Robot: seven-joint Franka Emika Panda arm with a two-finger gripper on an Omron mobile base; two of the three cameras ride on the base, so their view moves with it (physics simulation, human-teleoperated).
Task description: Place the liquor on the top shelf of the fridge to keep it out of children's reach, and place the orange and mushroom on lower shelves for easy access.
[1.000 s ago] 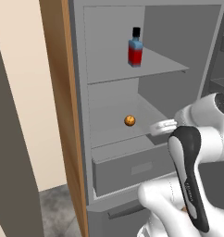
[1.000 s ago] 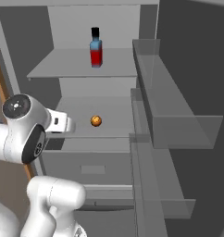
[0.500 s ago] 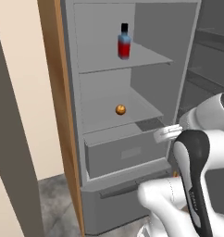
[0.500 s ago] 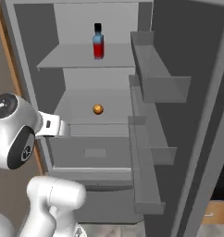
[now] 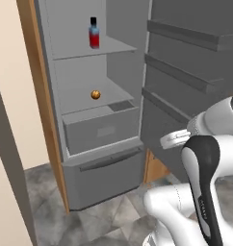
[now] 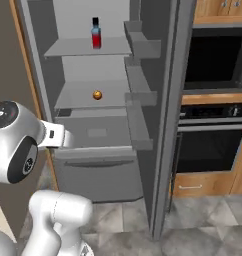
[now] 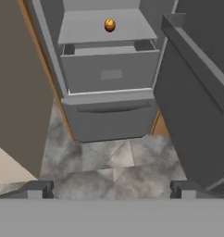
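Liquor (image 5: pixel 94 32) stands upright on the top shelf (image 5: pixel 75 50) of the fridge (image 5: pixel 102 170): its long axis is vertical, black cap up, blue half above red half. In the right base view we read the same pose, bottle (image 6: pixel 96 33) on the highest board (image 6: pixel 73 48), neck pointing straight up.

Going left to right in the left base view, we note the wood-brown side edge (image 5: pixel 39 91), then the open fridge interior, then the open door (image 5: pixel 195 72) with its grey racks, then the arm at lower right.

One board below the bottle we see the orange (image 5: pixel 95 94) resting on a lower shelf (image 5: pixel 82 103), well apart from the liquor and almost directly under it. Being round, it has no long axis that we can name; a dark spot shows on it in the hand view (image 7: pixel 109 25). Under that shelf sits the grey box drawer (image 5: pixel 101 133), pulled slightly forward, and under it a wide lower drawer front (image 5: pixel 104 178).

We cannot make out the mushroom at this size.

Gripper (image 7: pixel 112 190): in the hand view its two dark fingertips (image 7: pixel 37 189) stand far apart at the lower corners, spread wide with nothing between them. It points toward the marbled grey floor (image 7: pixel 109 166) in front of the fridge, well clear of all shelves.

To the right of the door in the right base view we log a black wall oven (image 6: pixel 218 55) in wood cabinetry.
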